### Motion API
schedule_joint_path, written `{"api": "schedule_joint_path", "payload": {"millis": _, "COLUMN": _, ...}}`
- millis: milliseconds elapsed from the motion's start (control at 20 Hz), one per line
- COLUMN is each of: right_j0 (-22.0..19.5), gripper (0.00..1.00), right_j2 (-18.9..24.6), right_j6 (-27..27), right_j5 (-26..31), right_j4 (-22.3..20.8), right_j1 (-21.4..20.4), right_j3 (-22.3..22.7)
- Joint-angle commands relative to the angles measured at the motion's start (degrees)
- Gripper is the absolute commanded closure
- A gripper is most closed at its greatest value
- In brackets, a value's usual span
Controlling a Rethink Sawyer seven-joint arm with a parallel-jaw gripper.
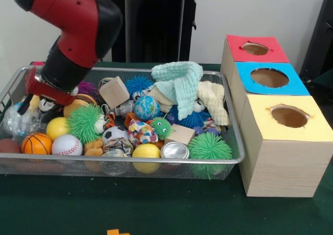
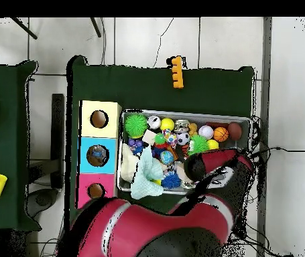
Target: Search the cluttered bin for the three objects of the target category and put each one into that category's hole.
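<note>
Long axis of the cluttered bin (image 1: pixel 235 161) running left to right across the front view, filling the left and middle of the frame on the dark green table (image 1: pixel 156 209). Right end of its rim touching or just beside the row of three wooden boxes (image 1: pixel 281 162), topped red, blue and yellow, each with a round hole facing up. In the overhead view the same bin lying across the middle of the frame, boxes stacked along its left end. Open table only in a bare strip along the lower edge of the front view, with a small orange piece (image 1: pixel 115 232) at the bottom margin. Heaped to rim height: green spiky balls, a basketball, a baseball, yellow balls, wooden blocks, a mint cloth draped high in the middle. Arm (image 1: pixel 78 32) coming down from upper left of the front view into the bin's left end, wrist low among the toys. Gripper (image 1: pixel 49 102) released, not clenched.
</note>
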Motion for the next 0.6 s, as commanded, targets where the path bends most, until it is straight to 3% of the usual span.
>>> {"api": "schedule_joint_path", "payload": {"millis": 50, "right_j0": 3.94, "gripper": 0.00, "right_j2": -11.75, "right_j6": 25.43, "right_j5": -3.77, "right_j4": 6.35, "right_j1": 10.67, "right_j3": -0.30}}
{"api": "schedule_joint_path", "payload": {"millis": 600, "right_j0": 3.95, "gripper": 0.00, "right_j2": -8.90, "right_j6": 25.42, "right_j5": -1.53, "right_j4": 6.03, "right_j1": 9.05, "right_j3": 2.09}}
